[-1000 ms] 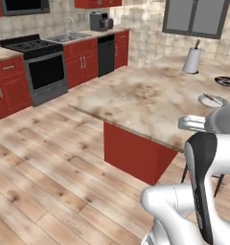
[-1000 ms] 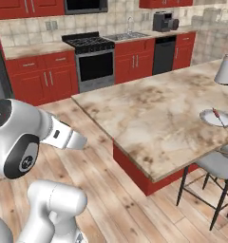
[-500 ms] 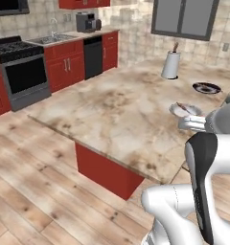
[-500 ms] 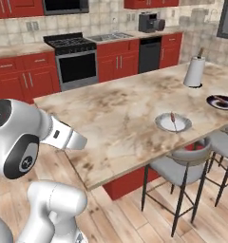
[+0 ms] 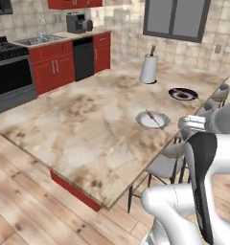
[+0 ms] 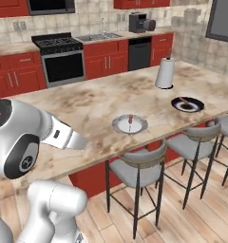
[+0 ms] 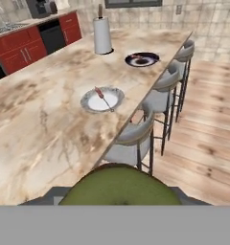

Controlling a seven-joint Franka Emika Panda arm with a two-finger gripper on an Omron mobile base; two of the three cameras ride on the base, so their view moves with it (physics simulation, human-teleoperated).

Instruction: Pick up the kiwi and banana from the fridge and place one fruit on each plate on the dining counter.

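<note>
Holding the kiwi [image 7: 118, 185], apparently pinched at the bottom of the hand view, the gripper hangs off the tabletop [image 5: 88, 124] edge; pale plate [image 6: 129, 124] and dark plate [image 6: 187, 104] lie ahead.

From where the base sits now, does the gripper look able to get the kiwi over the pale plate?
Probably yes: the gripper holds the kiwi, and the pale plate sits near the dining counter edge, with only a stool below.

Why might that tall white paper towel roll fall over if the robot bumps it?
The paper towel roll stands upright, tall on a narrow base, so a bump near its top would probably tip it. It is likely light, so it may slide across the smooth dining counter, then roll.
</note>
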